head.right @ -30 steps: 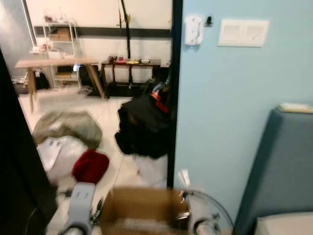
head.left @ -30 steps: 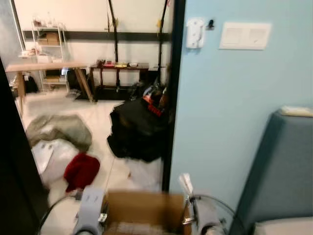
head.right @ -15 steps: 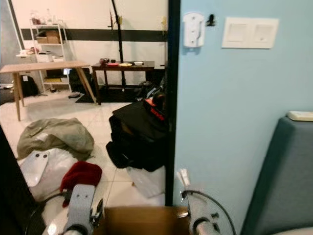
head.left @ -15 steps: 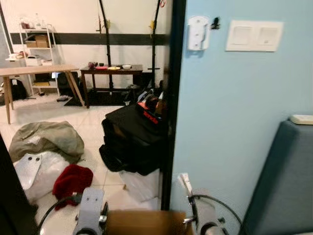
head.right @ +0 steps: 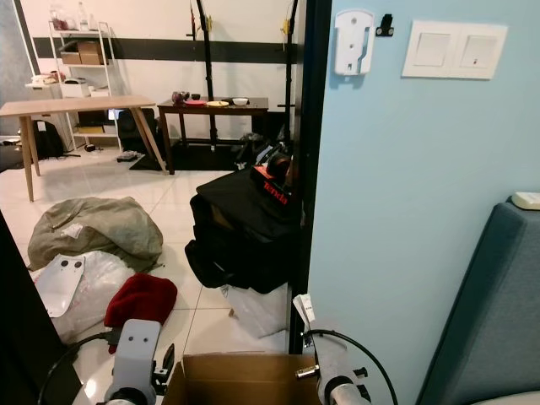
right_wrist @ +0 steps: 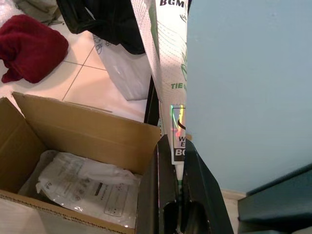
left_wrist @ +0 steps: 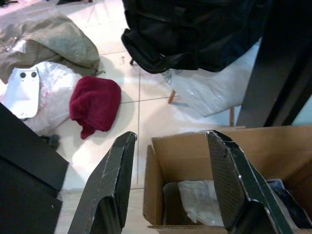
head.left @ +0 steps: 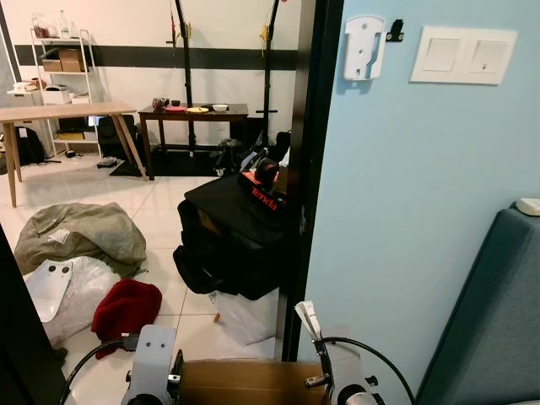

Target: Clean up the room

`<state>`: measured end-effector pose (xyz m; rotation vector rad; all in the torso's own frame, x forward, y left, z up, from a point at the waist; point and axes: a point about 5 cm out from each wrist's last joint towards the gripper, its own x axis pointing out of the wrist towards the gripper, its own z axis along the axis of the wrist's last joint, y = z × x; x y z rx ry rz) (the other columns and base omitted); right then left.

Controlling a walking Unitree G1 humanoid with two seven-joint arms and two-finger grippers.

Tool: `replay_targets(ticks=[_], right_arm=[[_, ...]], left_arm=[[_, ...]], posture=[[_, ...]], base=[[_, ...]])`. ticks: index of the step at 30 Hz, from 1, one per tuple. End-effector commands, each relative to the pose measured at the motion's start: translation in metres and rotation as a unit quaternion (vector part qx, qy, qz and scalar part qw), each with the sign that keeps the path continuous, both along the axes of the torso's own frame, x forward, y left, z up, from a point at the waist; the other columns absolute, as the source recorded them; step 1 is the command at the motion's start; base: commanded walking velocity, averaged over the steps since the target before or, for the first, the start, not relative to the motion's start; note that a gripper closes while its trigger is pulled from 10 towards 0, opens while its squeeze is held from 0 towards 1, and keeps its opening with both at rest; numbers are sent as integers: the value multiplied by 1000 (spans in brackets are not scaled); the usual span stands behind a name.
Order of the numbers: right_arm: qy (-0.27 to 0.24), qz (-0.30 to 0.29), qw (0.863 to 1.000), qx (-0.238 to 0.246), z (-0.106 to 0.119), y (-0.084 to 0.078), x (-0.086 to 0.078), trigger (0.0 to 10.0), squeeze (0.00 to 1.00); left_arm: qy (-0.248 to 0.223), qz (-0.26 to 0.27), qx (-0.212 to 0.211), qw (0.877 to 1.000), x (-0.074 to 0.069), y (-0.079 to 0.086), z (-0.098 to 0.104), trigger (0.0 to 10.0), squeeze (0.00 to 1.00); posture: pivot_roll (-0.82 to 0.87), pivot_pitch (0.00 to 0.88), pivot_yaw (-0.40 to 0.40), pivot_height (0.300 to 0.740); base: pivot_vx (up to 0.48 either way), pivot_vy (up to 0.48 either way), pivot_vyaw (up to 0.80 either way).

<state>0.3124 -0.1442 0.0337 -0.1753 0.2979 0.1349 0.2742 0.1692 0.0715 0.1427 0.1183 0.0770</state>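
An open cardboard box (head.left: pixel 240 384) sits low in front of me between my two arms, with clear plastic packets (right_wrist: pixel 87 183) inside. My right gripper (right_wrist: pixel 176 161) is shut on a long white packet with green print (right_wrist: pixel 168 53), held upright beside the box's right wall; its tip (head.left: pixel 305 319) sticks up in the left eye view. My left gripper (left_wrist: pixel 170 136) is open over the box's left corner, one finger outside the wall and one above the inside. A dark red cloth (head.left: pixel 126 305) lies on the tiled floor ahead to the left.
A black bag (head.left: pixel 236 240) leans by the black door frame (head.left: pixel 308 169), with a white plastic bag (head.left: pixel 249 312) below it. An olive bundle (head.left: pixel 80 236) and a clear plastic bag (head.left: pixel 63 291) lie to the left. The blue wall (head.left: pixel 405 211) and a grey sofa (head.left: pixel 498 321) are on the right.
The whole picture has shifted and sharpened, so the camera moved; the box now sits lower in view. Both grippers hold the same pose, and the floor items lie as before.
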Motion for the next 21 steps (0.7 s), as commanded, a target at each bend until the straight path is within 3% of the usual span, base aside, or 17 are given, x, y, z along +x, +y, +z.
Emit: replay_targets(ticks=[1, 21], right_arm=[[13, -6, 1000, 6, -5, -2, -3, 10000, 0], [65, 56, 996, 12, -11, 13, -5, 10000, 0]], left_arm=[[13, 2, 1, 1000, -3, -1, -4, 10000, 0], [33, 14, -1, 999, -1, 3, -9, 10000, 0]], posture=[[-21, 43, -35, 740], [-24, 46, -42, 740]], base=[[0, -480, 0], [0, -24, 0]])
